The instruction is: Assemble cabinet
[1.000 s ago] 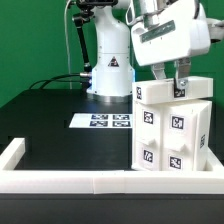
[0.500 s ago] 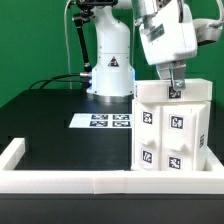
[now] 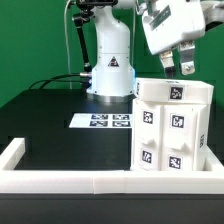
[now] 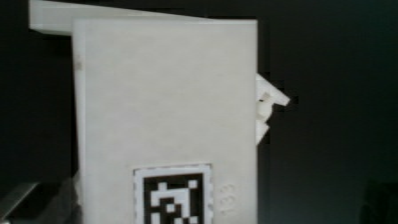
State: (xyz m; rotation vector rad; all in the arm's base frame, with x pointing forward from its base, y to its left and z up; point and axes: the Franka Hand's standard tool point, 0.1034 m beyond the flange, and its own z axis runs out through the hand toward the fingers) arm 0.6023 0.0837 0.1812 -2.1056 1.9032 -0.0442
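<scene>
The white cabinet (image 3: pixel 172 125) stands upright at the exterior view's right, just behind the low front wall, with black-and-white tags on its front and top. My gripper (image 3: pixel 178 66) hangs a little above the cabinet's top. Its fingers are apart and hold nothing. In the wrist view the cabinet's white top panel (image 4: pixel 169 100) runs down the frame left of centre, with one tag (image 4: pixel 175 192) on it. A small white nub juts from the panel's edge (image 4: pixel 270 100).
The marker board (image 3: pixel 103 121) lies flat on the black table in front of the robot base (image 3: pixel 110 65). A low white border wall (image 3: pixel 90 180) runs along the front and up the exterior view's left side. Cables trail behind the base.
My gripper was down at the cabinet's top panel. It has let go and risen clear, tilting toward the exterior view's right. The cabinet has stayed where it was.
</scene>
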